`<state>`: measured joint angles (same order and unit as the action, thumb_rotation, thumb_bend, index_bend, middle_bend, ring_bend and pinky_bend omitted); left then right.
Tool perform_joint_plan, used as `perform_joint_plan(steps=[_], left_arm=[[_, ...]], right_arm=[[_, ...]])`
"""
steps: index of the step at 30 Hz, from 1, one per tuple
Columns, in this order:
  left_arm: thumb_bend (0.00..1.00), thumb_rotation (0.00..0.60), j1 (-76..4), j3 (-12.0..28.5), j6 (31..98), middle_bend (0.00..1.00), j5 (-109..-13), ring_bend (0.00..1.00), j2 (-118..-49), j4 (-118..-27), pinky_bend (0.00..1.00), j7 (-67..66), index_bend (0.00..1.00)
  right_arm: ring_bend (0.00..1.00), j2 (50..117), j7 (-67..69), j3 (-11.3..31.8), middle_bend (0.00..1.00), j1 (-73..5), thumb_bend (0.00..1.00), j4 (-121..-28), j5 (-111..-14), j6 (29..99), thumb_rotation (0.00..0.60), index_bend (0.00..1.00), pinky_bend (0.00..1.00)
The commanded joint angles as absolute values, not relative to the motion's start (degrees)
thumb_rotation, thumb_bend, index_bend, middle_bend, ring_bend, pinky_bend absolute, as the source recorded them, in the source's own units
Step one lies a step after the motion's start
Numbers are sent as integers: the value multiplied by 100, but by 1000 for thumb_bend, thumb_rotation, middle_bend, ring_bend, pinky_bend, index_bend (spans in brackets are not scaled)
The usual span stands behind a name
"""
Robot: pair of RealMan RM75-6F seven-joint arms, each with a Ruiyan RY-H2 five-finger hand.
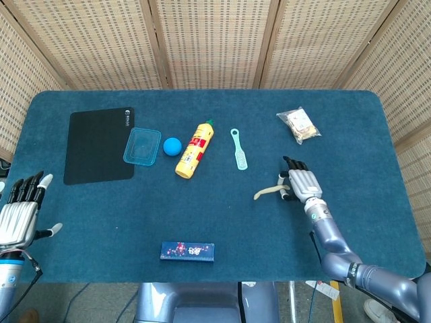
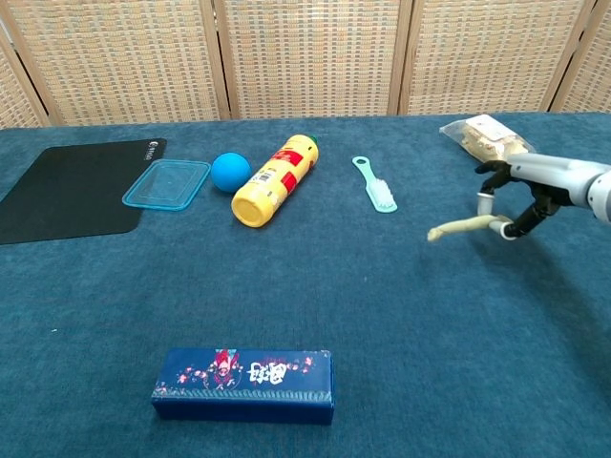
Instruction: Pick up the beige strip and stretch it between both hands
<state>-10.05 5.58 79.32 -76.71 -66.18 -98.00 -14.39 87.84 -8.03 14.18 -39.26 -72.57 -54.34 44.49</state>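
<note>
Raised clear of the blue bench (image 1: 222, 222) at its right side: the beige strip (image 2: 461, 227), pinched at one end by the right robot hand (image 1: 300, 183), free end trailing leftward. Left robot hand (image 1: 19, 215) at the near left edge, fingers spread, holding nothing. Lined across the far half, left to right: black mat (image 1: 99, 145), clear blue container (image 1: 142, 146), blue ball (image 1: 172, 145), yellow bottle (image 1: 194, 149) on its side, mint brush (image 1: 239, 149), and a bagged snack (image 1: 299, 124) at far right. Near centre, lying flat, a dark blue patterned box (image 2: 244, 384).
</note>
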Motion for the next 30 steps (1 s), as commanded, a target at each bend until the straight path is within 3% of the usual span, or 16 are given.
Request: perform_joint_plan(steps=[1,10,15,30], left_arm=[[0,600,-1140,632,7817,0,-7704,0,-6677,-9612,0,-1370,0],[0,600,-1686,733,7650,0,-8512,0,-6821,-9031,0,-1076,1],[0,600,-2138,823,7497,0,-8988,0,-6985,-8580,0,-663,125],[0,600,-3233,945,7084,0,-9762,0,-7529,-8119,0,-329,348]], right_arm=[[0,8477,-1057,1622,18,-4124,602,-7818,-4947,4309,600,716,0],[0,8197,-2013,1983,23,-4982,604,-9012,-2636,4593,600,718,0],[0,8413,-2352,2130,26,-5571,606,-9176,-1471,4918,600,719,0],[0,9454,-2823,2403,32,-6636,606,-8652,-354,5411,600,725,0]])
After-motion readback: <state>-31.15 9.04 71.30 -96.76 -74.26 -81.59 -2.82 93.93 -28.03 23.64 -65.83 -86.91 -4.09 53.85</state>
